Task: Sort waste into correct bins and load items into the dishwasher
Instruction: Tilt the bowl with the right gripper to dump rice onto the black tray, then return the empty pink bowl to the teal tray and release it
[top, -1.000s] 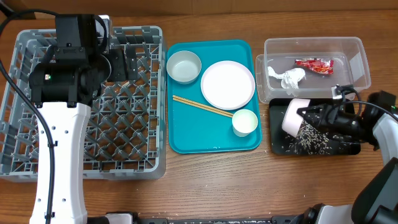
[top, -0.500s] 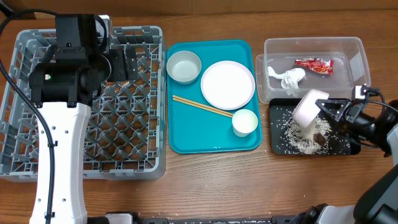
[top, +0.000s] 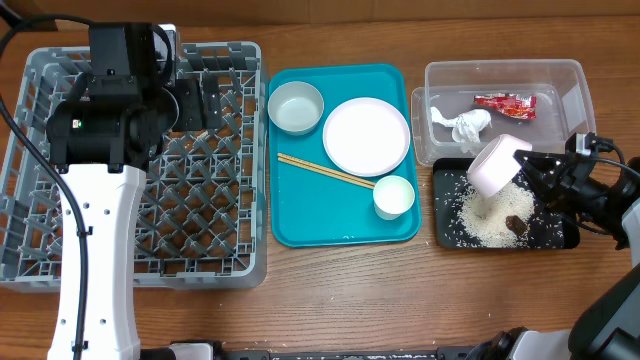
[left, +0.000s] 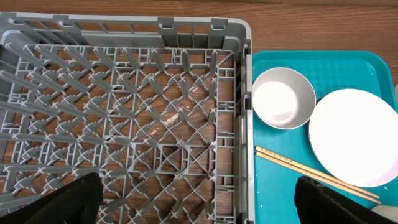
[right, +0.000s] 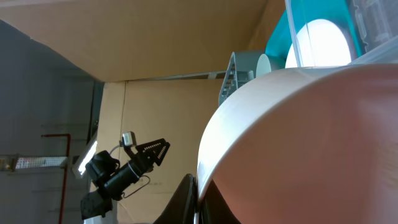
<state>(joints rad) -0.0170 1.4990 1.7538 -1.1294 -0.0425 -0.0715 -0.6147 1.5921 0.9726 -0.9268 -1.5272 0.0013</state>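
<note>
My right gripper (top: 530, 165) is shut on the rim of the pinkish-white bowl (top: 497, 165), holding it tipped on its side above the black tray (top: 440, 235). A heap of white rice (top: 480, 222) and a brown lump (top: 516, 224) lie in that tray. In the right wrist view the bowl (right: 311, 137) fills the lower right of the frame, its rim pinched in the gripper (right: 198, 193). The clear tub (top: 575, 100) holds the red wrapper (top: 505, 105) and the tissue (top: 462, 125). My left gripper (left: 199, 205) hangs open over the grey dish rack (top: 200, 220).
The teal tray (top: 300, 225) carries a pale grey-white bowl (top: 296, 107), the white plate (top: 366, 137), the chopsticks (top: 325, 170) and the small cup (top: 393, 196). It lies between the rack and the two bins. The rack's right wall (left: 244, 124) runs beside the teal tray.
The right gripper swung the bowl from mouth-down over the black tray up and to the right; rice and the brown lump fell into the tray. The left arm stayed still.
</note>
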